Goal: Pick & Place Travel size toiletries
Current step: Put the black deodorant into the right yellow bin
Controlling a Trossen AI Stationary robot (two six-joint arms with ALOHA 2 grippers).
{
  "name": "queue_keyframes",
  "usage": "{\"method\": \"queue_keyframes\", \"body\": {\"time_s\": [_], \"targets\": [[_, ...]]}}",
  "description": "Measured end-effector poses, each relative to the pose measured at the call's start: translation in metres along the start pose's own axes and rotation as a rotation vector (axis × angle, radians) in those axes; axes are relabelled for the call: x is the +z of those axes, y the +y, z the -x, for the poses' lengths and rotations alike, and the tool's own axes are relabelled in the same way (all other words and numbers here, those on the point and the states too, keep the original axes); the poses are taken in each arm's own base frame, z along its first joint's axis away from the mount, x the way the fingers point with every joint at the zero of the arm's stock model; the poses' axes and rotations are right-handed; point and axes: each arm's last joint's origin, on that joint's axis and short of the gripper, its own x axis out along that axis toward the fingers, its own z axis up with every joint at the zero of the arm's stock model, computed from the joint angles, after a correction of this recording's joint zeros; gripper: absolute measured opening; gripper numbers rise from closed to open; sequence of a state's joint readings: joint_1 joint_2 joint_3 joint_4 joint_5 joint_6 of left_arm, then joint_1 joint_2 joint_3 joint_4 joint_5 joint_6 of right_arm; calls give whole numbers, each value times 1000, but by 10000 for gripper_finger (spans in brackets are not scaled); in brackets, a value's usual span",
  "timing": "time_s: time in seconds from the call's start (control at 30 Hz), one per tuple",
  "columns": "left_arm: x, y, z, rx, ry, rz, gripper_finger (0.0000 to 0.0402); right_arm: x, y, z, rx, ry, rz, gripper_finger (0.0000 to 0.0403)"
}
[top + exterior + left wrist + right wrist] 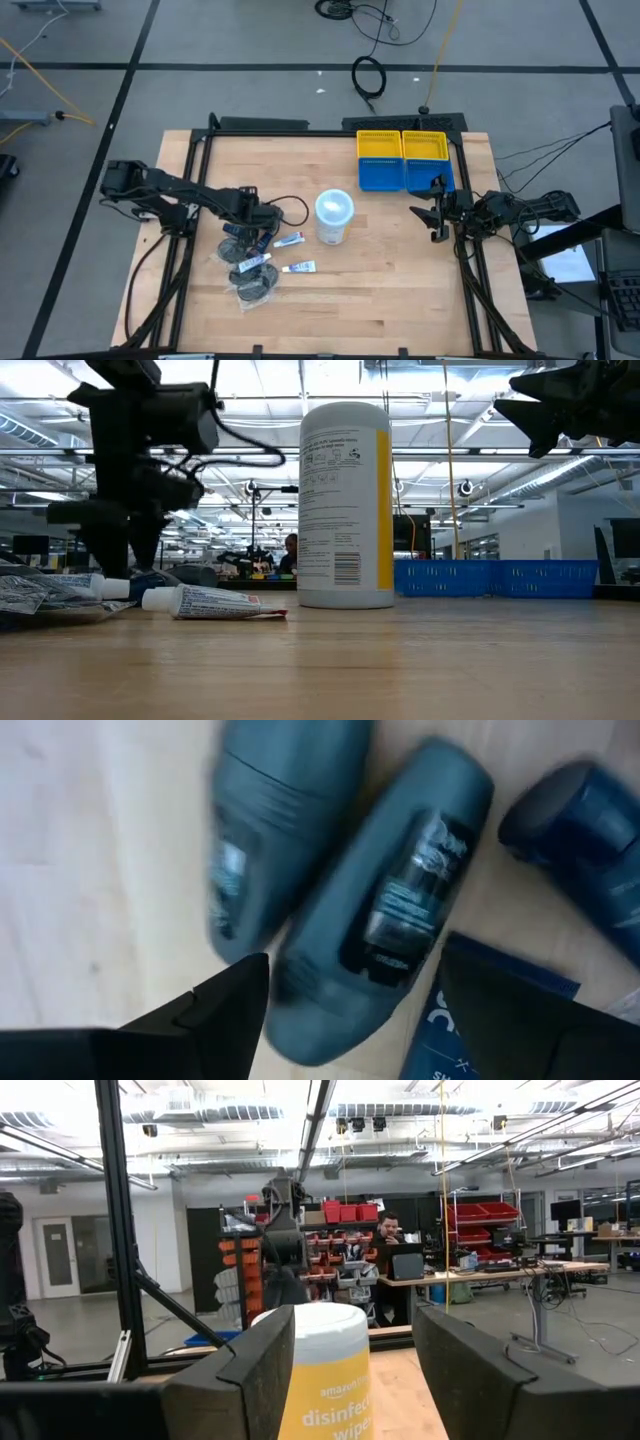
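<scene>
The left gripper [350,995] hangs with its fingers spread wide on either side of a dark grey mini bottle [385,910] among the travel size toiletries [258,255] near the surface's [400,290] left edge. The right gripper [436,212] waits near the right edge, fingers apart, holding nothing.

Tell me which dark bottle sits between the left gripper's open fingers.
The middle dark grey bottle, label up; left gripper straddles its end, the others lie outside.
</scene>
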State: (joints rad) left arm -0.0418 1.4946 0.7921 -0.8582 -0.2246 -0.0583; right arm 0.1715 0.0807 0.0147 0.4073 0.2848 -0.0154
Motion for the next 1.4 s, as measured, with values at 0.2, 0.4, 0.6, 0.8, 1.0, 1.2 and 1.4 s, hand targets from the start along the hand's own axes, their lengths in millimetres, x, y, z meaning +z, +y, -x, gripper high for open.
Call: {"method": "queue_keyframes", "body": {"time_s": [0.2, 0.4, 0.6, 0.8, 1.0, 1.2, 1.4], "targets": [[4, -4, -17, -3, 77, -48, 285, 0, 0, 0, 0, 1, 0, 196], [8, -5, -21, -1, 64, -69, 283, 0, 0, 0, 0, 0, 0, 196], [8, -6, -20, -12, 55, -97, 206, 0, 0, 0, 0, 0, 0, 196], [8, -6, -20, -24, 61, -87, 191, 0, 0, 0, 0, 0, 4, 196], [-1, -7, -11, -42, 80, -92, 191, 0, 0, 0, 0, 0, 7, 196], [-12, -3, 13, -46, 14, -1, 191, 0, 0, 0, -1, 1, 7, 196], [-16, 4, 47, -16, -141, 180, 191, 0, 0, 0, -1, -1, -2, 196]]}}
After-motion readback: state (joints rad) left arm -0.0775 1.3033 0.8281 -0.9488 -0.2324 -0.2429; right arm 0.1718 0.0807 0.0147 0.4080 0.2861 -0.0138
